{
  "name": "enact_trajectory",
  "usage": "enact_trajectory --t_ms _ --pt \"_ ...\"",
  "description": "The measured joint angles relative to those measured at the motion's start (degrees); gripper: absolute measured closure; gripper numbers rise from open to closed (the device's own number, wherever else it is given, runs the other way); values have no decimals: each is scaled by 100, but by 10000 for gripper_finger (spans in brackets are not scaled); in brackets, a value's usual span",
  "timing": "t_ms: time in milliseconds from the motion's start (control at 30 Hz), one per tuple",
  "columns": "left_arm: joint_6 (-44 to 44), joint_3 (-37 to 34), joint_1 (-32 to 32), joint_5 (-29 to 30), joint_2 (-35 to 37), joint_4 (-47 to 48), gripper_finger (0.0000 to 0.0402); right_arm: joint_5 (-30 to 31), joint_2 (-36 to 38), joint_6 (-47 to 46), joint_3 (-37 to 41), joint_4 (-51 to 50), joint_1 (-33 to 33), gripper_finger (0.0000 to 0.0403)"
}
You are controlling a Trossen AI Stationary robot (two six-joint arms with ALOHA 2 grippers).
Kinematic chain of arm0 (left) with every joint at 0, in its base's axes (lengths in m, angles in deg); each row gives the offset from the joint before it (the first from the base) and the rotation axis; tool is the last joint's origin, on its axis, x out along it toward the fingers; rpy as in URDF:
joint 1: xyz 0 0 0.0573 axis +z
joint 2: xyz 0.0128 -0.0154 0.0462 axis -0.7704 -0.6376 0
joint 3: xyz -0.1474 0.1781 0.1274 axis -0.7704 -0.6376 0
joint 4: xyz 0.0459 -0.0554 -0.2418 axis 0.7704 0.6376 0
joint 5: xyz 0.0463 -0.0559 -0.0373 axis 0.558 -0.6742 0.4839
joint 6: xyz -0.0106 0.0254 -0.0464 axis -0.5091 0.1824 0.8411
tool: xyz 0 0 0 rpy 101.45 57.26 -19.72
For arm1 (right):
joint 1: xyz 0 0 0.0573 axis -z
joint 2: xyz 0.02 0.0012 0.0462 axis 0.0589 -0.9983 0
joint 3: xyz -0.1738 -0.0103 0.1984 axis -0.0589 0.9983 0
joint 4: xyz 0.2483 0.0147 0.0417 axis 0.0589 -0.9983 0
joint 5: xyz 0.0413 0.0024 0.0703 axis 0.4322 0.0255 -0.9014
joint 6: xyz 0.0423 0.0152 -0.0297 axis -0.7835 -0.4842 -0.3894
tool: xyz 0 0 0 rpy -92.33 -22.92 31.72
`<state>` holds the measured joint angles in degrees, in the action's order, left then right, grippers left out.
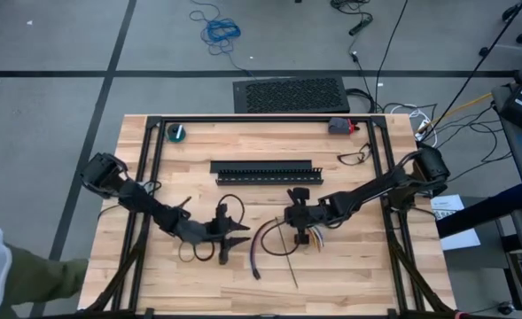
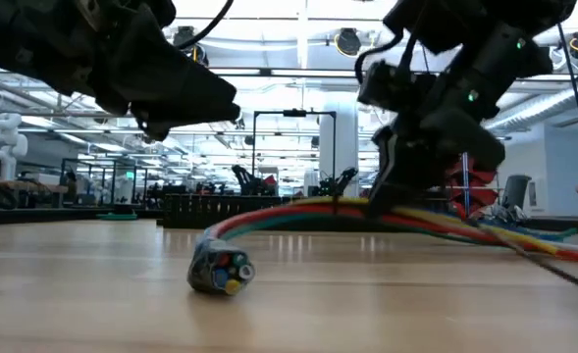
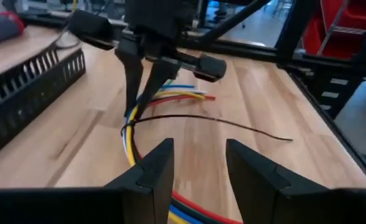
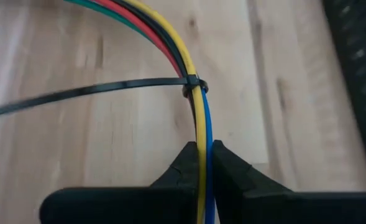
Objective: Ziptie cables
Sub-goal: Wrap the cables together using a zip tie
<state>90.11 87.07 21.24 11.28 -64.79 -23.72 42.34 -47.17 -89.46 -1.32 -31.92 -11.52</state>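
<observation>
A loose bundle of coloured cables point(image 1: 274, 237) lies in a curve on the wooden worktop point(image 1: 349, 266), near its middle and toward the front edge. In the low view the bundle's cut end point(image 2: 222, 271) rests on the wood, showing the round tips of the wires, while the rest arcs up and away to the right. A thin dark ziptie point(image 4: 96, 90) is wrapped around the cables, its small head point(image 4: 195, 85) sitting against the yellow and blue wires and its long tail running out flat across the wood.

The right gripper point(image 4: 204, 158) is clenched on the cables just beside the ziptie head, with yellow and blue wires pinched between its dark fingers point(image 4: 229, 168). Seen from above, it point(image 1: 300, 232) sits over the right part of the bundle.

The left gripper point(image 1: 234, 232) hovers near the left side of the curve, released, its two fingers point(image 3: 155, 168) parted with nothing between them.

Farther back on the worktop lies a black slotted duct point(image 1: 265, 170). A pair of glasses point(image 1: 354, 157) rests near the back right corner.
</observation>
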Motion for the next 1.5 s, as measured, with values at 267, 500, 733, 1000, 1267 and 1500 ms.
enact_trajectory --t_ms 267,500,733,1000,1267,1500 --pt "-258 -13 312 -711 -207 -98 259 770 418 -183 -7 -588 71 389" --pt "-261 -15 326 -836 -791 -734 259 1212 449 -330 -7 -1085 73 388" --pt "-791 -13 374 -1370 -1733 -2842 259 1273 451 -345 -11 -1316 92 386" --pt "-653 37 513 -1525 -2162 -3247 259 1520 453 -527 177 -1591 112 386" --pt "-729 392 620 -2208 -2159 -3399 259 1515 453 -597 514 -1487 290 385" --pt "-961 520 635 -2340 -2162 -3372 259 911 453 -601 553 -1159 222 385"
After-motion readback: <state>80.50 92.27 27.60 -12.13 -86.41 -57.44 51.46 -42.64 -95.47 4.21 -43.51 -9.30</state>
